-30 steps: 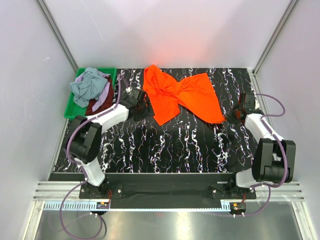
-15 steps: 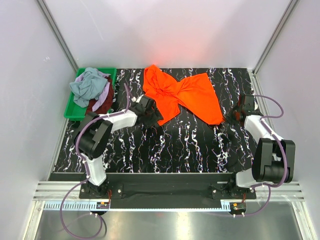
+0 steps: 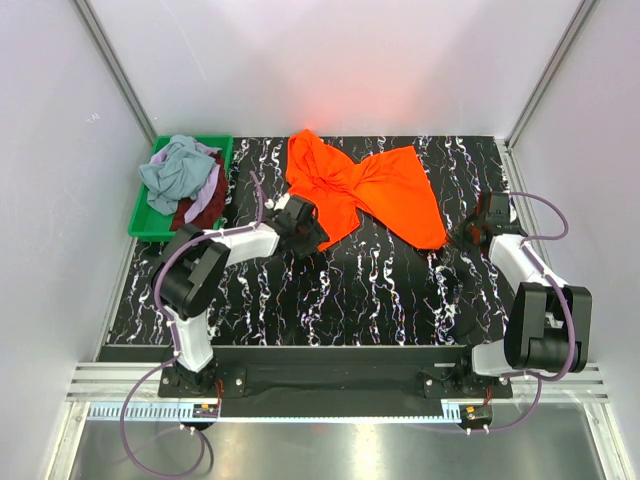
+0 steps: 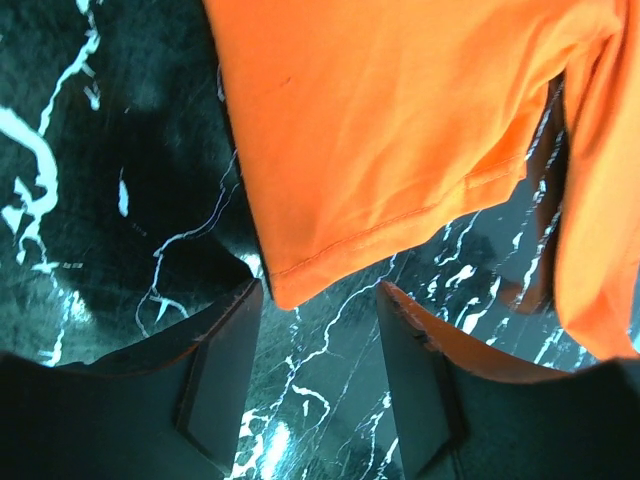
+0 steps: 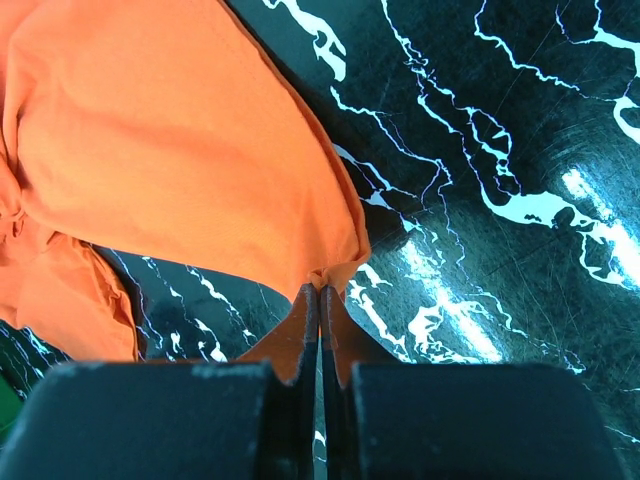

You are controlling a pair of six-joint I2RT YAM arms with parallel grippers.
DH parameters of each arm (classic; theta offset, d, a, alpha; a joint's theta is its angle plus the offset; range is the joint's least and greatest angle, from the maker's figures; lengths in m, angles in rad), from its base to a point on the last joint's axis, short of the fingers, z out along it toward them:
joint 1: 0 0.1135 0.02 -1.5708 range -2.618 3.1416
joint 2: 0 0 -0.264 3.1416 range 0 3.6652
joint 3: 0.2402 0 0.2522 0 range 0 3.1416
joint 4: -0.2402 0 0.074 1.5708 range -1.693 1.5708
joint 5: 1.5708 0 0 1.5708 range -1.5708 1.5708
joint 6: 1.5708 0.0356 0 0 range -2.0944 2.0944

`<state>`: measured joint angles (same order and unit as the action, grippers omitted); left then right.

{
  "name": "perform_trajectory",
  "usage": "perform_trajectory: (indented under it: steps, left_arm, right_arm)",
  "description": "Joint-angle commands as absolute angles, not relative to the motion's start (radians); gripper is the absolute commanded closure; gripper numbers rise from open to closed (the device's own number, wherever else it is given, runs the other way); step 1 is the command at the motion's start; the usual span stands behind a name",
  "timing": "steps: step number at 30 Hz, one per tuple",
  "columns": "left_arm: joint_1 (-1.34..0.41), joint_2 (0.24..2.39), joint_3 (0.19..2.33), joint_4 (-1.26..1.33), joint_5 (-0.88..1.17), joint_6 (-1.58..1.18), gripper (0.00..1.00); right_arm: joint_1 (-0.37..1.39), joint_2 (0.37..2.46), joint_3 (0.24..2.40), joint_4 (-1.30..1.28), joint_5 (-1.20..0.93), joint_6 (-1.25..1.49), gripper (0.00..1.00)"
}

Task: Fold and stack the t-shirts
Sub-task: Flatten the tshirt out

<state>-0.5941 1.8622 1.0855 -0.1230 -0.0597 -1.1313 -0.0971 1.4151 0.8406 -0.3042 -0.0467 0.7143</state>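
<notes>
A bright orange-red t-shirt (image 3: 370, 185) lies crumpled and spread across the back middle of the black marbled table (image 3: 350, 290). My left gripper (image 3: 308, 228) is at the shirt's near left corner. In the left wrist view its fingers (image 4: 225, 370) stand open, and the hemmed corner of the t-shirt (image 4: 380, 130) lies just ahead of the tips, not between them. My right gripper (image 3: 462, 232) is at the shirt's near right corner. In the right wrist view this gripper (image 5: 320, 295) is shut on a bunched tip of the t-shirt (image 5: 170, 150).
A green plastic bin (image 3: 148, 218) at the back left holds a heap of t-shirts: a grey-blue one (image 3: 175, 170) on top, lilac (image 3: 212, 188) and dark red (image 3: 200, 212) below. White walls close in the table on three sides.
My left arm has swung right from beside the bin to the orange shirt's near left corner, its jaws narrowing a little. The right arm has hardly moved.
</notes>
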Motion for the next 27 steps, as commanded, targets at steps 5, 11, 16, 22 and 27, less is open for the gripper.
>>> perform_trajectory:
  steps: [5, 11, 16, 22, 27]
  left_arm:
    - [-0.609, 1.904, 1.121, -0.242, -0.147, -1.147, 0.50]
    - [-0.611, 1.942, 1.163, -0.325, -0.190, -1.154, 0.54]
    - [-0.614, 1.967, 1.204, -0.368, -0.209, -1.143, 0.60]
    - [-0.641, 2.014, 1.302, -0.465, -0.252, -1.115, 0.72]
    - [-0.660, 2.042, 1.327, -0.502, -0.265, -1.117, 0.93]
  right_arm:
    - [-0.091, 1.364, 0.828, -0.267, -0.051, 0.729, 1.00]
    - [-0.091, 1.364, 0.844, -0.287, -0.046, 0.724, 1.00]
    - [-0.091, 1.345, 0.827, -0.273, -0.058, 0.733, 1.00]
    - [-0.091, 1.347, 0.828, -0.271, -0.072, 0.729, 1.00]
    - [-0.091, 1.332, 0.827, -0.272, -0.081, 0.727, 1.00]
